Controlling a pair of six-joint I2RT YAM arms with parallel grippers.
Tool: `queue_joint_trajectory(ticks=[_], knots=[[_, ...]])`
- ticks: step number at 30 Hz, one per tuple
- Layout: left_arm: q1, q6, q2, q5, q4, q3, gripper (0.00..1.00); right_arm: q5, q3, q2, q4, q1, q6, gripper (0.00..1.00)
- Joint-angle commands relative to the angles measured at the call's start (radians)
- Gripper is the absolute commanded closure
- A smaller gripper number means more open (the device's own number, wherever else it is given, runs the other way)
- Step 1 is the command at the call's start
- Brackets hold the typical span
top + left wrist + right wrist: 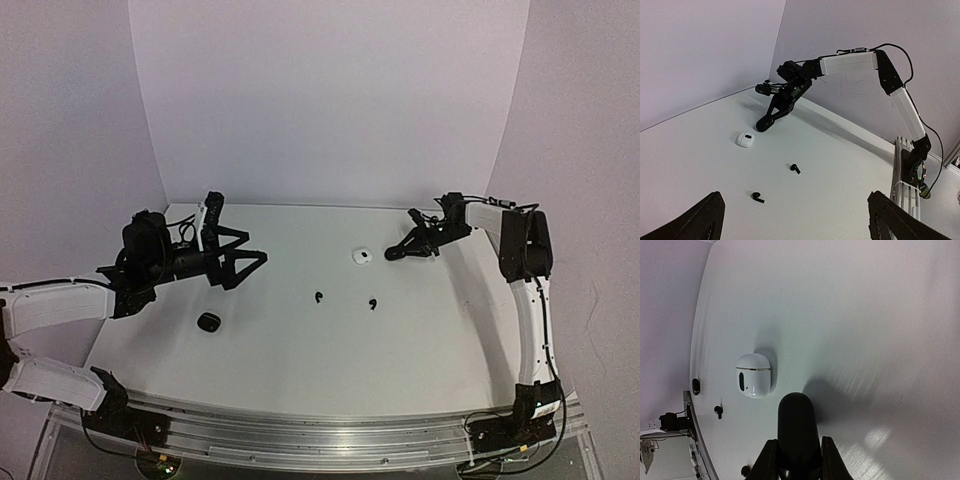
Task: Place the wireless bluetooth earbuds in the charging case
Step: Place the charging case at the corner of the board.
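Two tiny, indistinct black earbuds (318, 296); left fingers (700, 220) half out of frame.

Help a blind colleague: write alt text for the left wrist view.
Two black earbuds lie on a white table before a white case. The right gripper hangs past the case; the left gripper is open, fingers framing the bottom.

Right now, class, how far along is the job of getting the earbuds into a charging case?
Done: nothing visible; two black earbuds lie loose, and the white case looks closed. In hand: the right gripper sits beside that case, jaws close together, no bud seen between them; the left gripper is open and empty. Left: opening a case, picking up and seating both buds.
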State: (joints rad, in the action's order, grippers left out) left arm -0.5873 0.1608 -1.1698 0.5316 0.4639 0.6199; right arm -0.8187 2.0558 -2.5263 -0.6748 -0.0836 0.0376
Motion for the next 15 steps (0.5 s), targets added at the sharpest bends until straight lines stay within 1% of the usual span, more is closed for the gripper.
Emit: queue_joint_trajectory(ticks=[1, 5, 6, 10, 12, 15], knots=[[0.003, 0.001, 0.010, 0.016, 0.033, 0.029, 0.01, -0.033, 0.040, -0.029, -0.014, 0.021, -0.009, 1.00], [0.003, 0.003, 0.010, 0.021, 0.035, 0.027, 0.01, -0.039, 0.041, -0.049, -0.018, 0.026, -0.006, 0.96], [0.003, 0.003, 0.009, 0.022, 0.036, 0.028, 0.01, -0.032, 0.043, -0.053, -0.018, 0.026, -0.005, 0.94], [0.003, 0.004, 0.009, 0.025, 0.036, 0.027, 0.01, -0.005, 0.054, -0.067, -0.017, 0.032, -0.003, 0.78], [0.003, 0.006, 0.008, 0.028, 0.036, 0.026, 0.01, -0.006, 0.072, -0.080, -0.017, 0.032, -0.009, 0.66], [0.003, 0.008, 0.007, 0.030, 0.036, 0.027, 0.01, 0.002, 0.099, -0.099, -0.017, 0.032, -0.015, 0.57]])
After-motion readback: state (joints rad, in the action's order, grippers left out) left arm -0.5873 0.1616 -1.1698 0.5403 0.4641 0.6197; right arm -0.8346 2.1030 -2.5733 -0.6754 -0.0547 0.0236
